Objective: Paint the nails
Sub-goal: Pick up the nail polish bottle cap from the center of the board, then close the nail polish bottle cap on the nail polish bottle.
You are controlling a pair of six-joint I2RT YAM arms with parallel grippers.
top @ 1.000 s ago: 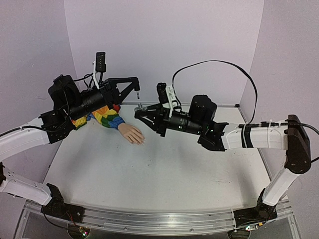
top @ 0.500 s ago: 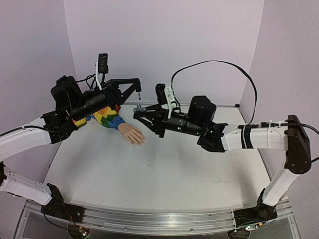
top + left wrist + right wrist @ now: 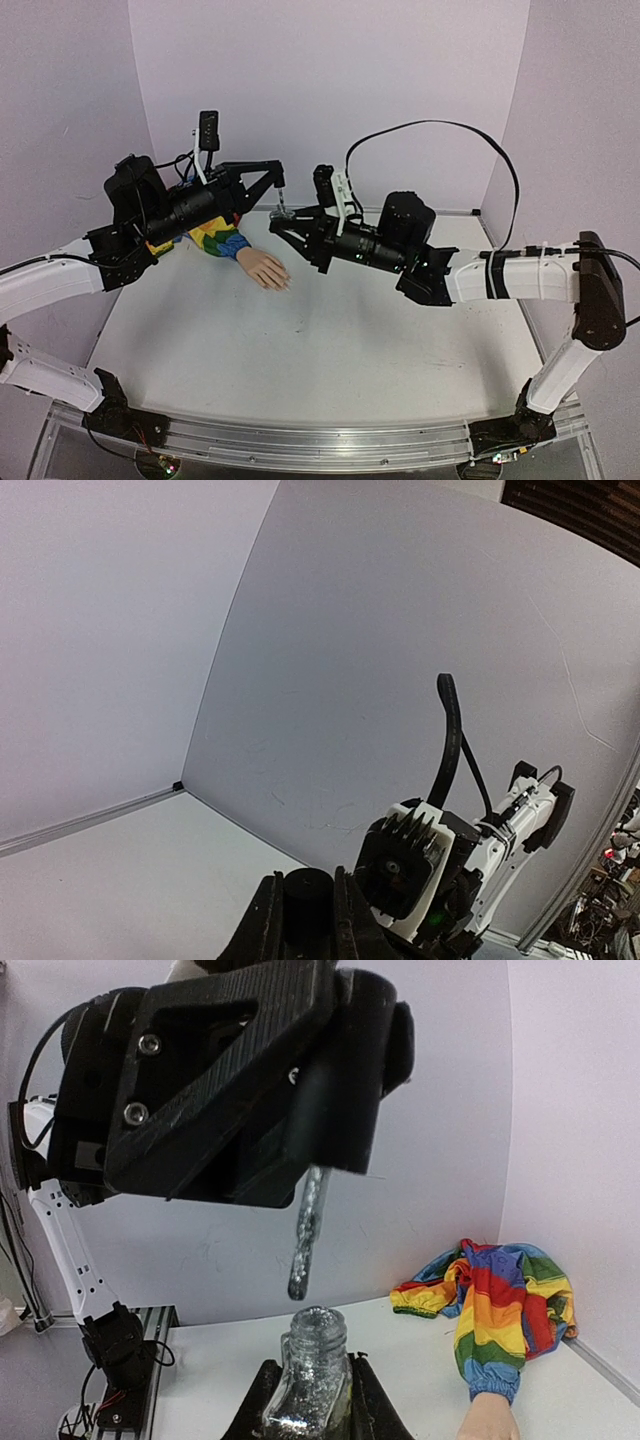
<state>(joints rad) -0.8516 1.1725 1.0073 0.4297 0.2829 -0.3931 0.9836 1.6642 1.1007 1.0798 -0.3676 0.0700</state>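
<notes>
Pinched in the left gripper (image 3: 273,180): black brush cap (image 3: 305,898), fingers pressed against both its sides. Hanging below it, the wand (image 3: 307,1230), coated in glitter, so probably loaded. Poised just above the open bottle neck, not touching it, centred as if to go inside.

Clamped in the right gripper (image 3: 310,1402): small glitter polish bottle (image 3: 308,1360), upright and raised off the table (image 3: 330,350). Presumably held that way to avoid a spill and give the brush a steady target. Both tools in mid-air near the back wall.

Below them, lying flat on the table: pale fake hand (image 3: 263,269), with its rainbow sleeve (image 3: 215,238) bunched under the left arm. Nails (image 3: 284,284) at the fingertips, pointing toward the near side, too small to judge for paint, apart from the brush.

Likely next: lowering the brush into the bottle neck.
</notes>
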